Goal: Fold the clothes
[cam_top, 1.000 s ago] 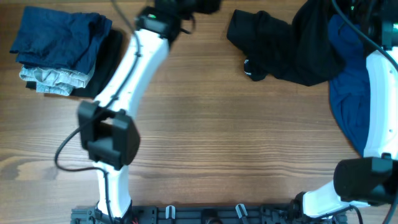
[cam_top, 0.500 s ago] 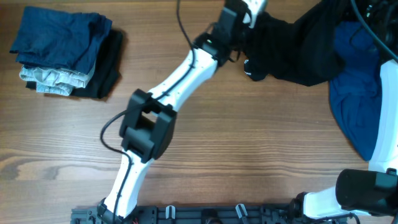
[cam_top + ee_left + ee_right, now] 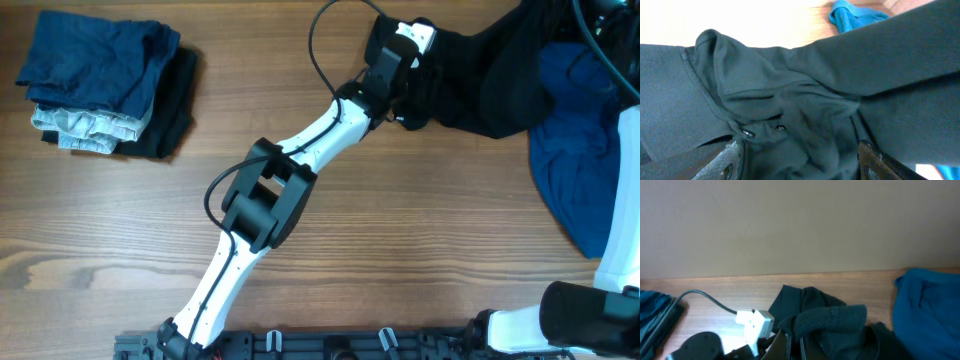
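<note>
Stack of folded clothes [image 3: 100, 85] sits upper left of the overhead: blue piece on top, grey and black under it, well apart from both arms. Left arm [image 3: 315, 145] runs diagonally from bottom left-centre up to top centre, with a cable [image 3: 312, 35] looping above it. Left gripper [image 3: 800, 157] is at the left edge of the black shirt [image 3: 480, 85]. In its wrist view the fingers [image 3: 730, 160] are spread wide, low left and low right of frame, with crumpled shirt fabric lying between them, not pinched, so jaws open. Black shirt is heaped upper right on the table [image 3: 400, 240], small white lettering on its lower left fold. Blue garment [image 3: 565, 170] lies right of it, partly under the shirt, spilling down the right edge. Right arm [image 3: 625, 180] stands along the right edge. Right gripper [image 3: 792, 345] is out of the overhead; at bottom centre of its own wrist view it is closed, nipping a bunch of black shirt at its tips. Same view: blue garment far right, left gripper's white housing lower left
</note>
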Robot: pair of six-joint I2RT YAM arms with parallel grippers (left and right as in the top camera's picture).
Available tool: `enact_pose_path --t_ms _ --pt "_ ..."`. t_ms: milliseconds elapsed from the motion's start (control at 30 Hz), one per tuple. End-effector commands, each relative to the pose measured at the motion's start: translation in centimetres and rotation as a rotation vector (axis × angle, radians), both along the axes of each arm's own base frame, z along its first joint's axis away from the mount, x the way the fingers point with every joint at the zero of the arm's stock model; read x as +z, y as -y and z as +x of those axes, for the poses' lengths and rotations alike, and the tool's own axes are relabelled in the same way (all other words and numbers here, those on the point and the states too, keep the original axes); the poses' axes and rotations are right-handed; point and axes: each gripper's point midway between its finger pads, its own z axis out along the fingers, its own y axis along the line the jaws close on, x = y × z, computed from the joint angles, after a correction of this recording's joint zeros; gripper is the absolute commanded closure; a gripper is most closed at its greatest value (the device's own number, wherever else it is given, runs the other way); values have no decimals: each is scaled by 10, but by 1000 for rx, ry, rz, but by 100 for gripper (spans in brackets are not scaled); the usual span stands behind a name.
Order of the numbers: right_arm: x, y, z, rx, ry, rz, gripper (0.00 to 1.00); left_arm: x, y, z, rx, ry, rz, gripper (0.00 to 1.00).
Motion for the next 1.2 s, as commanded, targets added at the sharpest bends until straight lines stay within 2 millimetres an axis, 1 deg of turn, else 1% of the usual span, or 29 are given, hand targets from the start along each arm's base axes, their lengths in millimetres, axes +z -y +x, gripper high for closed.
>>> enact_pose_path --t_ms 0,33,100,133,200,233,300,367,467,533,600,800,900,967,1033,1100,1167 --pt "19 -5 -11 25 39 -10 96 -24 3 -2 61 1 71 25" --pt "17 -3 -11 16 30 -15 96 -23 -1 -3 73 -22 104 25" --pt "14 2 -13 -3 17 -27 96 -5 -12 0 84 -79 160 26" --pt "14 4 -14 -8 13 -26 96 14 -18 7 97 -83 162 27" --pt "13 4 -14 -10 12 -26 96 45 -24 19 114 -53 132 26" --pt "13 4 -14 -10 11 -26 96 58 -24 22 115 -38 113 26" --pt "12 4 -15 -9 4 -24 96 79 -21 24 101 -15 80 25" --pt "9 4 -16 -9 -9 -22 96 81 -13 20 85 -5 76 23" --pt "6 3 -18 -8 -23 -18 96 64 9 8 17 37 122 21" --pt "2 3 -21 -1 -40 -26 96 44 24 3 -6 58 142 21" --pt "-1 2 -22 0 -53 -24 96 29 31 3 -13 57 141 20" --pt "0 3 -22 0 -51 -26 96 -19 32 6 -12 25 172 21" --pt "0 2 -22 1 -50 -27 96 -39 32 5 -13 7 189 21" --pt "0 2 -22 11 -48 -43 96 -43 29 12 20 30 193 20" --pt "-1 2 -23 14 -52 -49 96 -40 31 18 38 54 169 19" --pt "-2 2 -23 18 -50 -55 96 -38 33 19 46 47 141 19" --pt "-1 2 -23 19 -49 -56 96 -40 36 16 37 45 139 19"
